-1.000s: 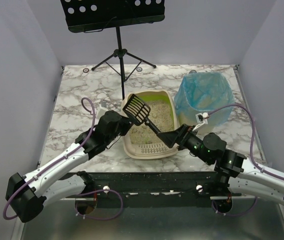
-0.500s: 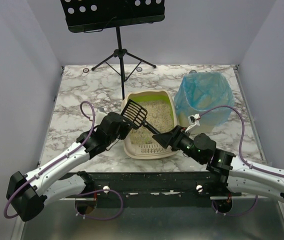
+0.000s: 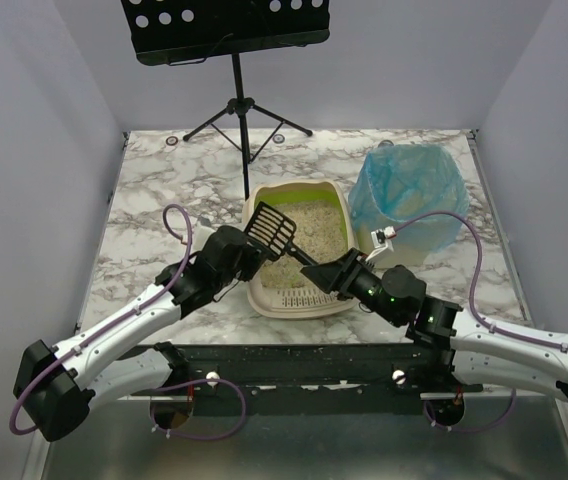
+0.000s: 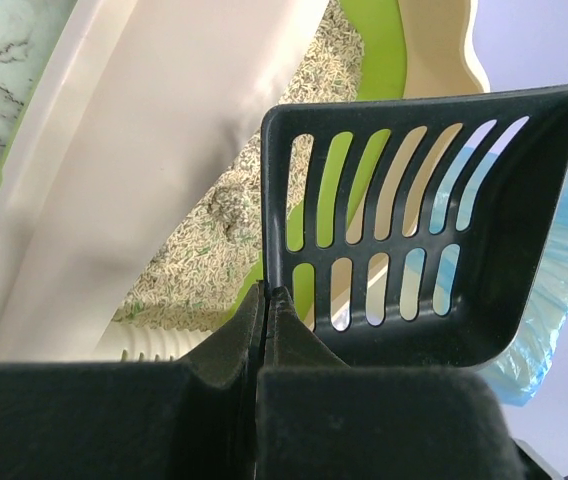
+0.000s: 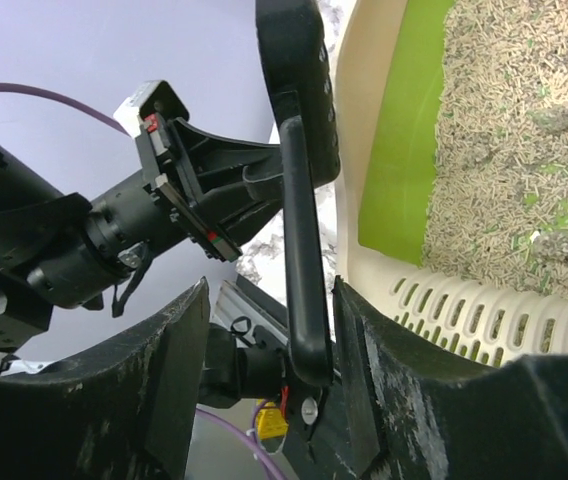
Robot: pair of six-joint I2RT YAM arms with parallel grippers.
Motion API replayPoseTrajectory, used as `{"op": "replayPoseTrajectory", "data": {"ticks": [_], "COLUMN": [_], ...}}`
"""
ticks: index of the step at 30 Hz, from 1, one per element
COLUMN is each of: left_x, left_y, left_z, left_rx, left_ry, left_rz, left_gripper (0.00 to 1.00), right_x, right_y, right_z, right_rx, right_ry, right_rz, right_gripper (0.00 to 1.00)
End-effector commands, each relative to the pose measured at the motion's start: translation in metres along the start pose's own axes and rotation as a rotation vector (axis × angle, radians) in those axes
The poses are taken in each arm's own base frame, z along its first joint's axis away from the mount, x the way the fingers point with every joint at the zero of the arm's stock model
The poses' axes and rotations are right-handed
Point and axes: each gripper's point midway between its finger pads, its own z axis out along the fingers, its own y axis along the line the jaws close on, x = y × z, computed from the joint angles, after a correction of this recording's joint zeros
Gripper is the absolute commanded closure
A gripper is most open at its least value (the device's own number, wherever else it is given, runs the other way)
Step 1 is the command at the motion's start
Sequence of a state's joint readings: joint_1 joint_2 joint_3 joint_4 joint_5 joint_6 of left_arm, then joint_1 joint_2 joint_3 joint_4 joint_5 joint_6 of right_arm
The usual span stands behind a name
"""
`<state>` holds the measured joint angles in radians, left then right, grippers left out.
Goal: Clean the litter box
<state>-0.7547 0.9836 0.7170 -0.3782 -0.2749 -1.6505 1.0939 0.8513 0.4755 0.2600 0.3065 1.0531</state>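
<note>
The litter box (image 3: pixel 299 298) is a beige tray with a lime-green inner rim and tan granules, at the table's middle front. It also shows in the left wrist view (image 4: pixel 144 150) and the right wrist view (image 5: pixel 394 150). A black slotted scoop (image 3: pixel 271 232) hangs over its left wall. My left gripper (image 3: pixel 251 252) is shut on the edge of the scoop's head (image 4: pixel 504 250). My right gripper (image 3: pixel 332 272) is open, its jaws standing either side of the scoop's handle (image 5: pixel 304 260), which lies close to the right finger. A greyish clump (image 4: pixel 226 205) lies in the granules.
A bin lined with a translucent blue bag (image 3: pixel 404 195) stands right of the litter box. A black music stand (image 3: pixel 239 105) stands at the back, its tripod on the marble table. White walls close in the left, right and back.
The scoop's head has dropped and shifted slightly left, toward the box's left wall. The right arm has reached further left along the handle. The left gripper stays at the scoop's head.
</note>
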Motion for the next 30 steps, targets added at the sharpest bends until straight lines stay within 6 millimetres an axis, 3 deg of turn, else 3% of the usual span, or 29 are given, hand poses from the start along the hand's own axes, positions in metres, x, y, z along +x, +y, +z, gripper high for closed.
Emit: {"op": "replayPoseTrajectory", "data": {"ticks": [1, 8, 9, 10, 11, 12, 13, 14, 15, 16, 17, 18, 19, 20, 21, 23, 26, 29, 30], "left_x": [0.010, 0.011, 0.013, 0.014, 0.014, 0.013, 0.011, 0.009, 0.007, 0.003, 0.002, 0.001, 0.000, -0.001, -0.003, -0.010, -0.023, -0.031, -0.035], "left_y": [0.004, 0.005, 0.003, 0.002, 0.000, -0.006, -0.008, -0.010, -0.007, -0.013, -0.015, -0.019, -0.021, -0.023, -0.025, -0.025, -0.025, -0.021, -0.020], "left_z": [0.001, -0.001, -0.002, -0.002, -0.003, -0.006, -0.007, -0.010, -0.012, -0.016, -0.018, -0.020, -0.023, -0.026, -0.028, -0.031, -0.033, -0.032, -0.032], "left_rx": [-0.005, 0.004, 0.015, 0.021, 0.029, 0.047, 0.052, 0.053, 0.034, 0.056, 0.065, 0.084, 0.095, 0.111, 0.118, 0.113, 0.102, 0.074, 0.064], "left_ry": [0.045, 0.046, 0.052, 0.059, 0.060, 0.056, 0.052, 0.042, 0.035, 0.020, 0.017, 0.016, 0.014, 0.011, 0.004, -0.028, -0.084, -0.116, -0.132], "left_rz": [-0.012, -0.004, 0.005, 0.017, 0.044, 0.112, 0.153, 0.180, 0.208, 0.278, 0.308, 0.347, 0.410, 0.453, 0.485, 0.571, 0.678, 0.756, 0.799], "left_gripper": [1.00, 1.00, 1.00, 1.00, 0.83, 0.62, 0.19, 0.02, 0.01, 0.01, 0.01, 0.01, 0.01, 0.01, 0.01, 0.01, 0.01, 0.01, 0.01], "right_x": [-0.001, -0.006, -0.007, -0.010, -0.012, -0.010, -0.021, -0.027, -0.021, -0.033, -0.035, -0.031, -0.031, -0.038, -0.033, -0.025, -0.005, -0.012, -0.024], "right_y": [0.004, -0.004, -0.003, -0.003, -0.003, -0.016, -0.012, -0.012, -0.036, -0.025, -0.027, -0.043, -0.044, -0.032, -0.038, -0.017, -0.021, -0.030, -0.029], "right_z": [0.005, 0.008, 0.008, 0.008, 0.007, 0.004, 0.002, -0.003, -0.013, -0.018, -0.025, -0.038, -0.043, -0.048, -0.054, -0.057, -0.058, -0.064, -0.074], "right_rx": [-0.009, 0.027, 0.024, 0.030, 0.040, 0.105, 0.130, 0.152, 0.263, 0.283, 0.319, 0.414, 0.447, 0.449, 0.497, 0.460, 0.526, 0.649, 0.710], "right_ry": [-0.016, -0.057, -0.064, -0.073, -0.080, -0.066, -0.096, -0.107, -0.067, -0.087, -0.073, -0.028, -0.012, -0.005, 0.036, 0.143, 0.264, 0.304, 0.312], "right_rz": [0.022, 0.062, 0.056, 0.046, 0.045, 0.021, 0.028, 0.024, -0.024, -0.003, -0.014, -0.059, -0.040, -0.020, -0.046, -0.066, -0.076, -0.121, -0.144], "right_gripper": [0.41, 0.70, 0.80, 0.99, 0.99, 0.99, 0.99, 0.99, 0.99, 0.99, 0.99, 0.99, 0.99, 0.99, 0.99, 0.99, 0.99, 0.99, 0.99]}}
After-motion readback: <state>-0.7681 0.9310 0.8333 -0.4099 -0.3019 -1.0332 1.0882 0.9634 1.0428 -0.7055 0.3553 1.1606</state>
